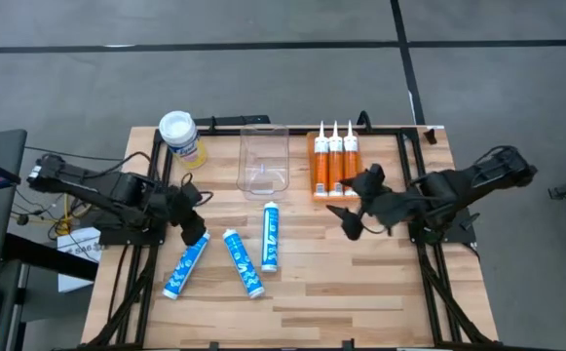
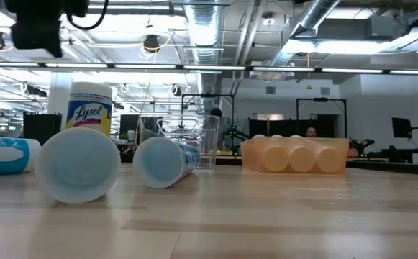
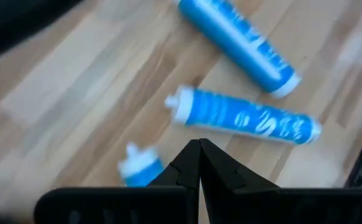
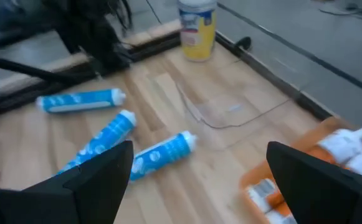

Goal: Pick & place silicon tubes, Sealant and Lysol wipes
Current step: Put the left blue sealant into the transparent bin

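Three blue silicone tubes [image 1: 186, 265] [image 1: 244, 262] [image 1: 271, 235] lie on their sides on the wooden table. Three orange sealant tubes [image 1: 334, 164] lie side by side at the far middle. The Lysol wipes canister [image 1: 178, 136] stands upright on its base at the far left. My left gripper [image 1: 194, 233] is shut and empty, raised over the nozzle end of the leftmost blue tube [image 3: 140, 169]. My right gripper [image 1: 350, 220] is open and empty, just near of the orange tubes [image 4: 349, 146].
A clear plastic container [image 1: 264, 161] stands between the canister and the orange tubes. Black frame rails [image 1: 399, 130] run along the table's far and side edges. Bare wood lies toward the near edge [image 1: 360, 302].
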`<state>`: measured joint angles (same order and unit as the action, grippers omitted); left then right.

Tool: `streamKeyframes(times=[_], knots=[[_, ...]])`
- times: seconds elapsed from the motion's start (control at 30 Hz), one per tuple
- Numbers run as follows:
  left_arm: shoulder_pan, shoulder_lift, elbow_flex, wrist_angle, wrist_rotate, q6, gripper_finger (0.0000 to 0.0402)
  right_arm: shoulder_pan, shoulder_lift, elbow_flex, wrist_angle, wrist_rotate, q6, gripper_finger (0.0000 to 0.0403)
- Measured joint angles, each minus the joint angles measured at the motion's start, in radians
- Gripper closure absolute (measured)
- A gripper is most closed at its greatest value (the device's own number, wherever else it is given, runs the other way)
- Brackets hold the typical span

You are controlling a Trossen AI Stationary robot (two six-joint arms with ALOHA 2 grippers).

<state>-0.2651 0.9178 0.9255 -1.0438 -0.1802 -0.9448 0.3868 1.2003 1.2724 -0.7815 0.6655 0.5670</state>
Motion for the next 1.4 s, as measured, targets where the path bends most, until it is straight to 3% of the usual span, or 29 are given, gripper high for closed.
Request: streamKeyframes(times=[0.23,0.5,0.8,1.2,1.27,1.4], knots=[[-0.1,0.105,0.004,-0.183,0.027,-0.269,0.0402,0.036,-0.214,-0.305,0.286,-0.001,-0.033,0.0044],[-0.176,0.212,0.004,-0.201,0.027,-0.374,0.0402,0.031,-0.382,-0.509,0.493,-0.004,-0.231,0.0044],[-0.228,0.288,0.004,-0.204,0.037,-0.468,0.0402,-0.013,-0.508,-0.74,0.754,-0.012,-0.236,0.0044],[-0.296,0.349,0.004,-0.203,0.023,-0.569,0.0402,-0.035,-0.524,-0.788,0.678,-0.018,-0.182,0.0044],[-0.299,0.361,0.004,-0.196,0.022,-0.569,0.0402,-0.036,-0.519,-0.788,0.686,-0.096,-0.278,0.0044],[-0.299,0.388,0.004,-0.181,0.022,-0.568,0.0402,-0.044,-0.519,-0.787,0.776,-0.364,-0.413,0.0044]])
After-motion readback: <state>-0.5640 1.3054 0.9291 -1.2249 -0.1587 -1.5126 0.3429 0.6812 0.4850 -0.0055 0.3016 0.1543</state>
